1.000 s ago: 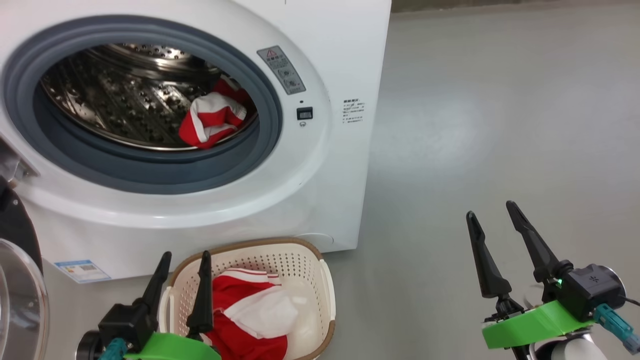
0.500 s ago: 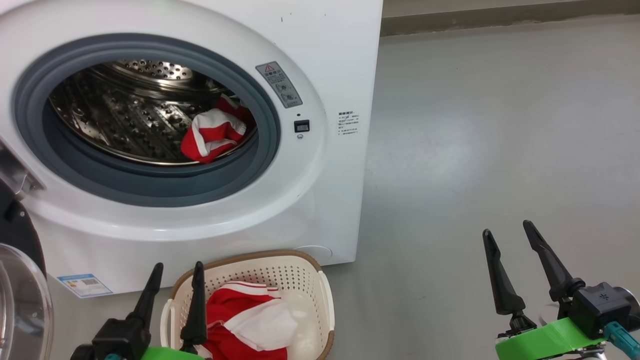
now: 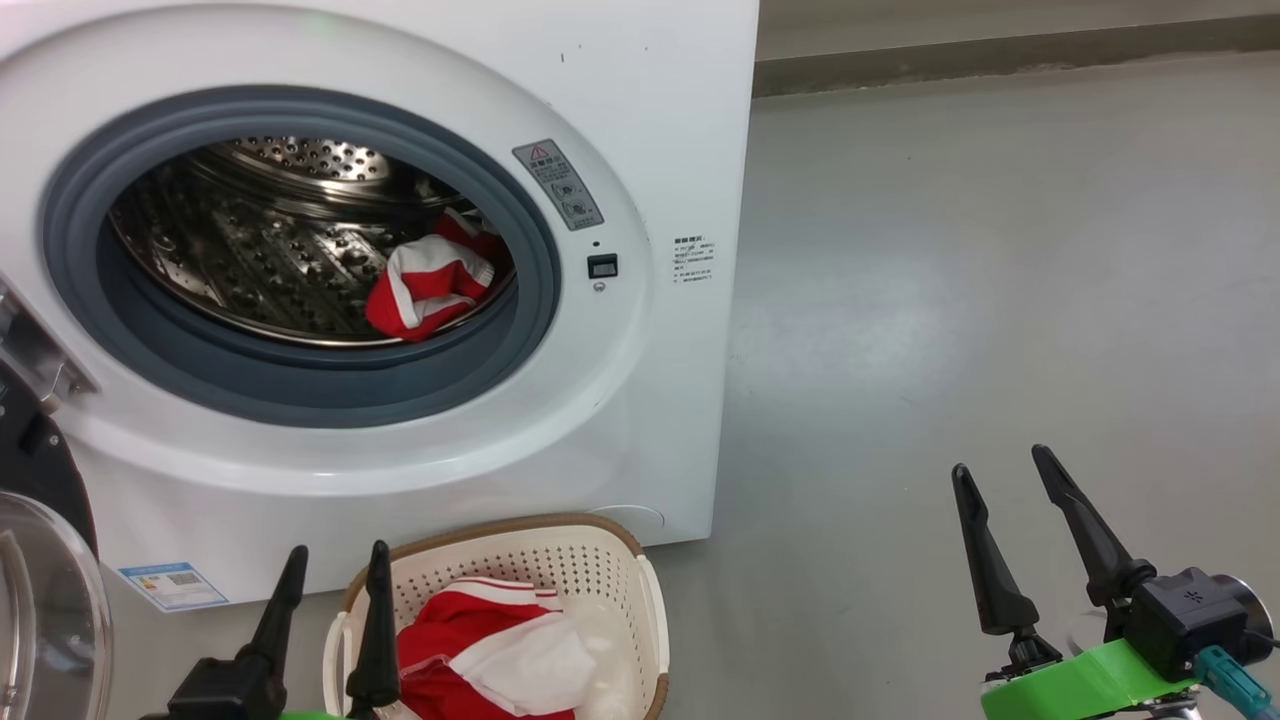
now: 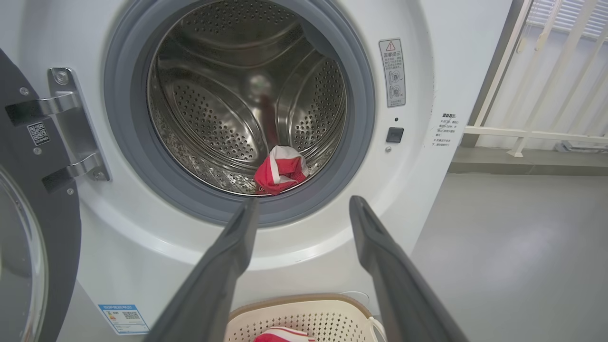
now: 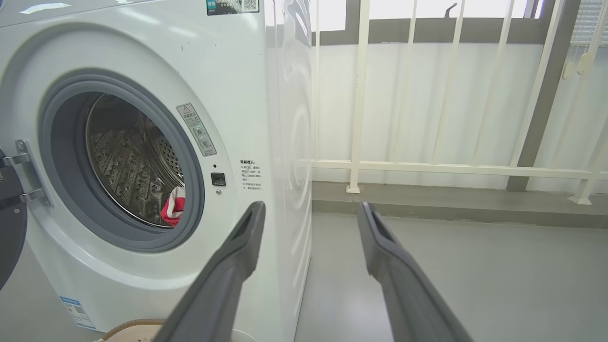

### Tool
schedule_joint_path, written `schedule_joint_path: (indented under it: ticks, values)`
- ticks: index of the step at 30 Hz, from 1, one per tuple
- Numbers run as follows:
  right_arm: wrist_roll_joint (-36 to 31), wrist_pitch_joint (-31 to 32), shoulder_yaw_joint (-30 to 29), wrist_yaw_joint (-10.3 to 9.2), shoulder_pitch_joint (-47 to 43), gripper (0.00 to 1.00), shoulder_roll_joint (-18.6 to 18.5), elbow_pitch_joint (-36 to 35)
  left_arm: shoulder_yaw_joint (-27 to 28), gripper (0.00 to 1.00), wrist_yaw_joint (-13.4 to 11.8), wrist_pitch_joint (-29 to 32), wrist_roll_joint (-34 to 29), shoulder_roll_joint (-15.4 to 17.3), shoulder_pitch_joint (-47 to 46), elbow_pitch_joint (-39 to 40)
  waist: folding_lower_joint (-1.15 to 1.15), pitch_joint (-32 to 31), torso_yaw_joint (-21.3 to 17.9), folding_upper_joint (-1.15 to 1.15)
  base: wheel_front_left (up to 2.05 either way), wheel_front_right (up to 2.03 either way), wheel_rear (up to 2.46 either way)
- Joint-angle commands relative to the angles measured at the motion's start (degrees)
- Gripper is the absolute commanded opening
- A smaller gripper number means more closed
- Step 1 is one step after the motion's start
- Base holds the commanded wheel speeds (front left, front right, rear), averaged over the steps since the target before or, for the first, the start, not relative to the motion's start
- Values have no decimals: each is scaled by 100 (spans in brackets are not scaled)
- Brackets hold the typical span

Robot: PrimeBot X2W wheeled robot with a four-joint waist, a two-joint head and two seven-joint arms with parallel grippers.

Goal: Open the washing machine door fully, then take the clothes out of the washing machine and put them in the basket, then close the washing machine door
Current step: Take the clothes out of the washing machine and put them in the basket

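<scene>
The washing machine door [image 3: 45, 600] hangs open at the left of the washing machine [image 3: 650, 110], one piece of the clothes [image 3: 430, 285] in its drum, another in the basket [image 3: 560, 560] below. Left tool [image 3: 338, 548] and right tool [image 3: 1001, 460] gape, empty.

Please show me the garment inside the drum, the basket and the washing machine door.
garment inside the drum [image 4: 284, 173]: left wrist view, its red middle.
basket [image 3: 585, 568]: head view, its perforated back wall.
washing machine door [image 4: 59, 223]: left wrist view, its black rim.
</scene>
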State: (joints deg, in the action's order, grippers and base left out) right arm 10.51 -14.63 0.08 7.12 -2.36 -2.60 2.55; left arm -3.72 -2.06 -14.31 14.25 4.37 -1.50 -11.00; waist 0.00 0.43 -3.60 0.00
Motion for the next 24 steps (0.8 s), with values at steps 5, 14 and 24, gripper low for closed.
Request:
schedule_joint_path:
  ticks: [5, 14, 24]
  values:
    - [-16, -37, 124, 36, 25, 100, -29, -146, 253, 100, -35, -69, -34, 9, -75, 212, 0, -10, -1, 0, 0, 0, 0]
    - [41, -37, 136, 36, 25, 100, -29, -149, 262, 100, -6, -69, -65, -12, -40, 209, 0, 8, 14, 0, 0, 0, 0]
    - [76, -37, 185, 36, 40, 100, -28, -148, 249, 100, 37, -69, -66, -30, -46, 189, 0, 79, 61, 0, 0, 0, 0]
